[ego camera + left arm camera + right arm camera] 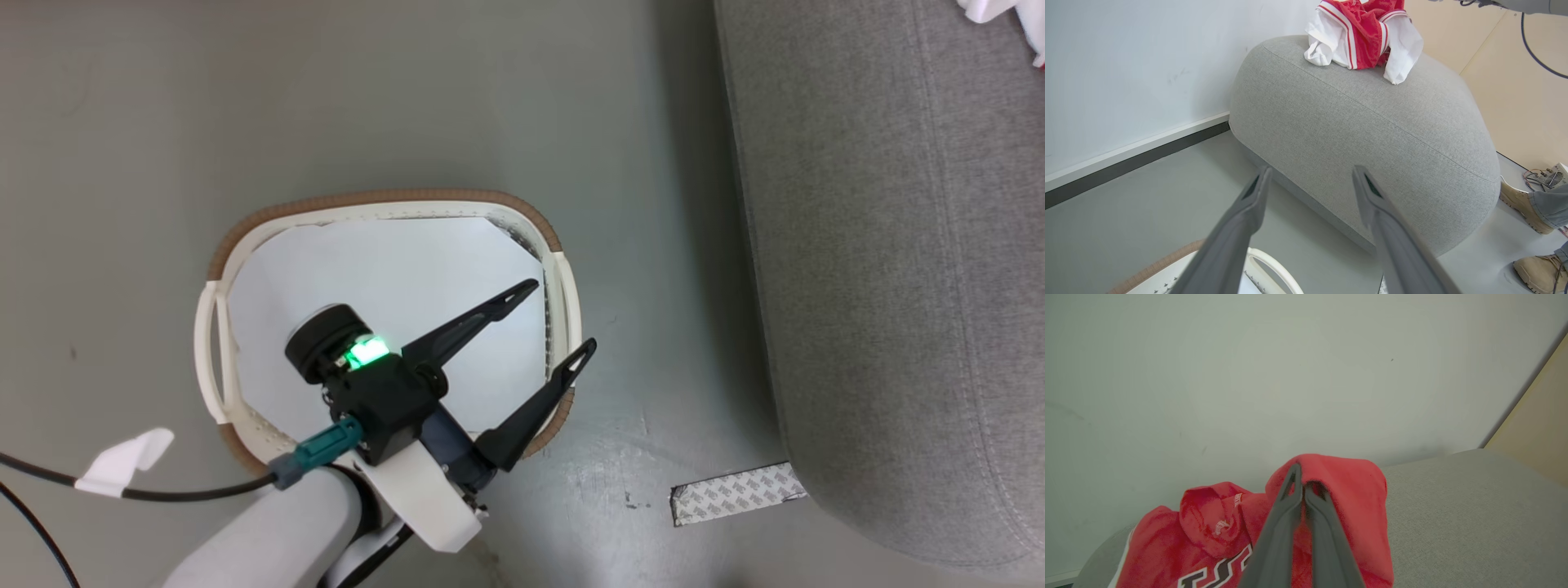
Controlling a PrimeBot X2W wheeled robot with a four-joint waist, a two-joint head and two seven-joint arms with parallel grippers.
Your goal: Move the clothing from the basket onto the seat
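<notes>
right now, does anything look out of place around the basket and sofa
A patterned strip, like tape, lies on the floor touching the sofa corner. The basket shows a white sheet inside; nothing looks spilled or damaged.

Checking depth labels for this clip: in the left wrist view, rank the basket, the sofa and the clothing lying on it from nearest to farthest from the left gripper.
From the left gripper:
1. Basket, rim right under the fingers, bottom edge.
2. Sofa, straight ahead, beyond the fingertips.
3. Clothing, heaped on the sofa's far end, top of view.
</notes>
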